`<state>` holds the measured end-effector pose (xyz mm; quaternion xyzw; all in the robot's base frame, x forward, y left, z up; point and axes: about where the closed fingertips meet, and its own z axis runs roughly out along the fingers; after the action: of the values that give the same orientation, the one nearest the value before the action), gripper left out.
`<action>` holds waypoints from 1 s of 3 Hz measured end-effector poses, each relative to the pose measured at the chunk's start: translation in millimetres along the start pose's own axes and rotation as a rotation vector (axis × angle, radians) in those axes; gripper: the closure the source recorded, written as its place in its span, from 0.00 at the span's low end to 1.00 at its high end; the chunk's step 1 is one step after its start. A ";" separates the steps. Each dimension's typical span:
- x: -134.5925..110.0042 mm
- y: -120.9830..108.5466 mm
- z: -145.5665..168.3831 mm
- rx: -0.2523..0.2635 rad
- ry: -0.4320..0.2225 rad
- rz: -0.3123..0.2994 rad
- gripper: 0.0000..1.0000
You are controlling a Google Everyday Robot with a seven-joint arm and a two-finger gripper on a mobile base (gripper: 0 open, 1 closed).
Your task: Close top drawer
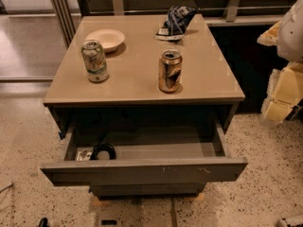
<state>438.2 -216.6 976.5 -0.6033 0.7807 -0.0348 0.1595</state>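
Note:
The top drawer (142, 170) of the small cabinet is pulled far out toward me. Its flat dark-grey front has small pale scratches right of middle. Inside the drawer lie a coiled black cable (102, 150) and a small white item (84, 154) at the left front; the rest of its floor is bare. My arm comes in at the right edge of the camera view, white and pale yellow. The gripper (280, 100) hangs there, right of the cabinet and well higher than its top, well apart from the drawer.
On the beige cabinet top (142, 86) stand a green-and-white can (95, 60), a brown-gold can (170, 70), a white bowl (105, 39) and a blue snack bag (175, 20). A narrower drawer front (147, 189) sits below the open one. The floor is speckled.

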 end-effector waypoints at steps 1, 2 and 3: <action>0.0 0.0 0.0 0.000 0.000 0.000 0.19; 0.0 0.0 0.0 0.000 0.000 0.000 0.27; 0.0 0.0 -0.1 0.000 0.000 0.000 0.00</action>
<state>438.2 -216.5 976.6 -0.6032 0.7806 -0.0349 0.1596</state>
